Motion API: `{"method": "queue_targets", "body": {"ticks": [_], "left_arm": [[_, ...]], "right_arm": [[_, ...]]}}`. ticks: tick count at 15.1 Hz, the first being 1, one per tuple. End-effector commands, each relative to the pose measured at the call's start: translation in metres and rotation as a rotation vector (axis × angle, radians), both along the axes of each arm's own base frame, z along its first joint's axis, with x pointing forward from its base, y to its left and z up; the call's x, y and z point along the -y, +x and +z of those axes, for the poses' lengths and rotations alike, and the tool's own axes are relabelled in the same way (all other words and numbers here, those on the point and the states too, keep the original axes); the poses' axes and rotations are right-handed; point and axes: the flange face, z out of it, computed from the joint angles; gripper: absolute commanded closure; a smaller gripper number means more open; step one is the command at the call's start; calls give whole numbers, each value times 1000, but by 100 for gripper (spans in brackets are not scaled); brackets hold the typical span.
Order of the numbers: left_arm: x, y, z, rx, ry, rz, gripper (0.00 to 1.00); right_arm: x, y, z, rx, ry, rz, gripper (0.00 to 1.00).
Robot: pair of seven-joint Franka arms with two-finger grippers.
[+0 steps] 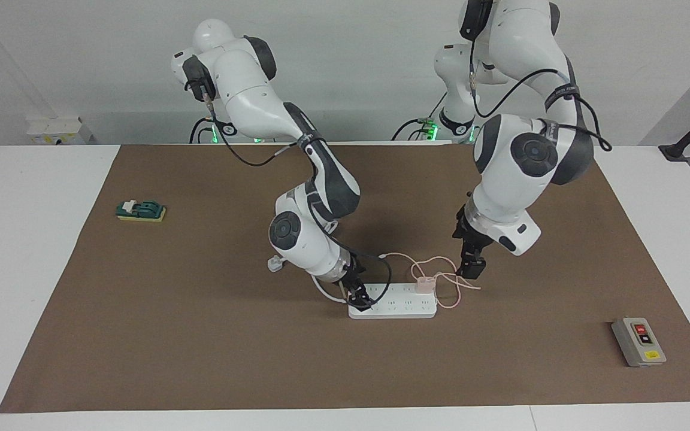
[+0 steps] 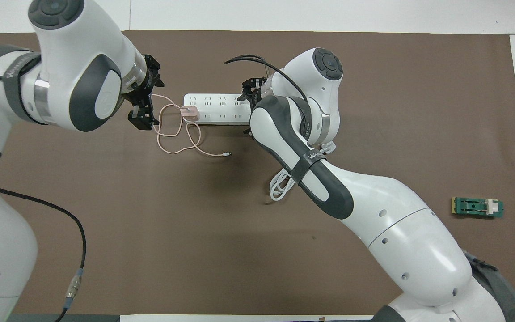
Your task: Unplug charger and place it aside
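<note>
Charger [image 1: 424,284]: pale pink cube, seated in a socket at the end of the power strip toward the left arm's end of the table — not pulled out yet.
Pink cable [image 2: 171,134]: lies in loose loops on the brown mat [image 1: 201,335] beside the strip and nearer to the robots, its free tip resting on the mat.
Power strip [image 1: 402,307]: white, flat on the mat, its thick white cord [image 2: 284,179] coiled nearer to the robots.
Right gripper [image 1: 360,297]: down at the cord end of the strip, apparently touching its top — by the look of it there to hold the strip down; its fingers are spread.
Left gripper [image 1: 471,268]: hangs over the cable loops just beside the charger, fingers spread, holding nothing.
Done so far: both arms stand at the strip, one at each end.
Left to do: close on the pink cube, pull it out of the socket, set it down aside on the mat.
Other things: a grey button box [image 1: 638,342] and a small green block [image 1: 140,210], both well apart from the work.
</note>
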Motion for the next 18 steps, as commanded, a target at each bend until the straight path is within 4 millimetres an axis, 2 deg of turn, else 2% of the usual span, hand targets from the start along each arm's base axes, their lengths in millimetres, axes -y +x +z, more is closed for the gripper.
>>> {"method": "queue_targets", "body": {"ticks": [1, 5, 8, 10, 12, 15, 18], "left_arm": [[11, -15, -37, 16, 10, 62, 0], [18, -19, -47, 20, 8, 53, 0], [34, -32, -70, 13, 12, 31, 0], [36, -31, -72, 22, 8, 33, 0], [46, -31, -84, 34, 3, 47, 0], [46, -32, -88, 37, 9, 46, 0], [44, -29, -89, 73, -7, 56, 0]], "right_arm": [[1, 14, -1, 3, 25, -29, 0], [4, 17, -13, 6, 19, -36, 0], [5, 18, -26, 2, 10, -31, 0], [7, 19, -27, 5, 5, -28, 0], [6, 25, -22, 18, 8, -24, 0], [15, 33, -17, 40, -1, -26, 0], [14, 34, -21, 54, 0, -27, 0]]}}
